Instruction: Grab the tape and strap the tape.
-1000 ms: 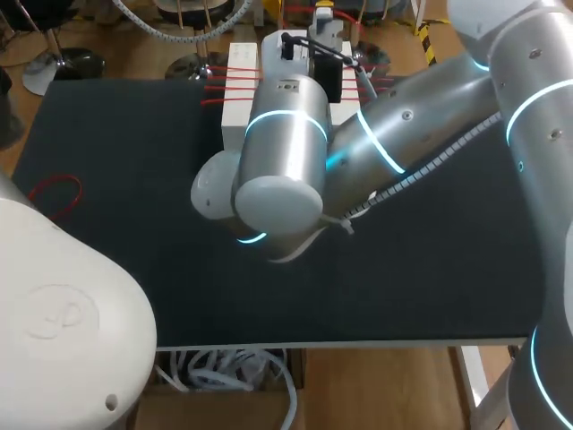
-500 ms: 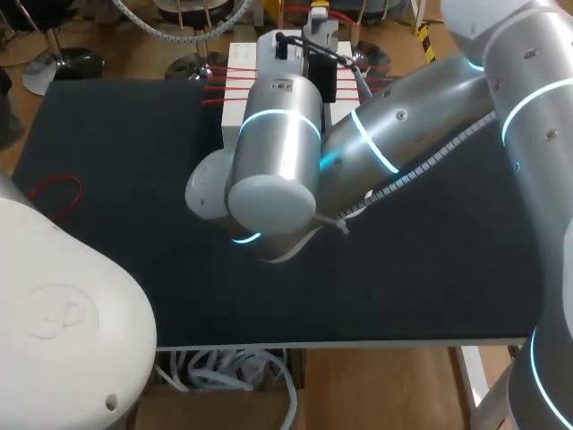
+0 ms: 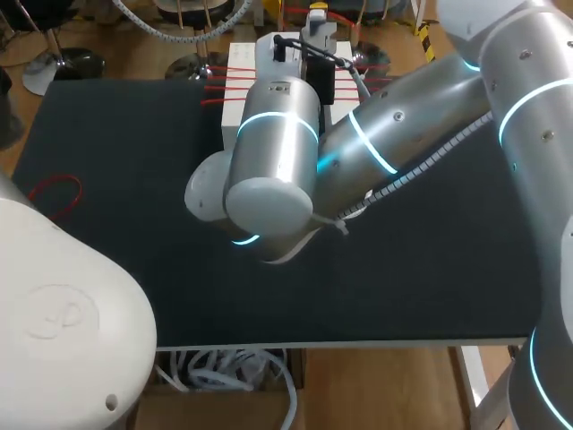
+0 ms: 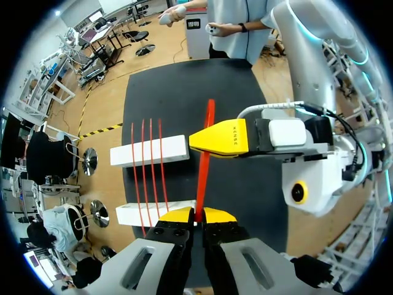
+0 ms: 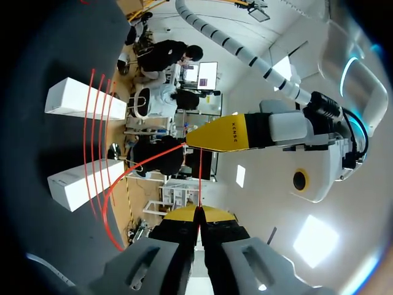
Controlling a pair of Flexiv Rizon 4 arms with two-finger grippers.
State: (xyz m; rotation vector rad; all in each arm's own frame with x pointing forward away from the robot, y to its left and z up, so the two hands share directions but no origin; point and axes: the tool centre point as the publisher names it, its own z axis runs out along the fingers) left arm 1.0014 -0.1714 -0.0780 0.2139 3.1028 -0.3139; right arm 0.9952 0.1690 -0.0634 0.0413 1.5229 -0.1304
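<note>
Both grippers had hold of the same red tape: in the left wrist view our left gripper (image 4: 198, 216) had its yellow tips pressed together on the near end of the tape (image 4: 202, 178), and in the right wrist view our right gripper (image 5: 198, 214) was likewise pinched flat on a thin strand of it. From the left fingertips the tape ran taut and straight to the right gripper just ahead and a little past it, alongside the ends of the two white blocks (image 4: 149, 150); whether it touched them we could not tell. The right wrist view showed the rest of it curving away slack toward the blocks, so we judged it a closed loop, very light, soft and springy, with no stiffness of its own. We reckoned so thin a strip could slide out of smooth tips under a hard pull, so the hold belonged right at the tips, with the stretch shared between both arms. Beside the grippers four more red bands (image 4: 143, 172) were already stretched across both blocks. In the head view the blocks sat at the far edge of the table (image 3: 116, 224), which left little room beyond them, while broad dark mat lay toward us and to the left, with a loose red loop (image 3: 55, 193) near the left edge
</note>
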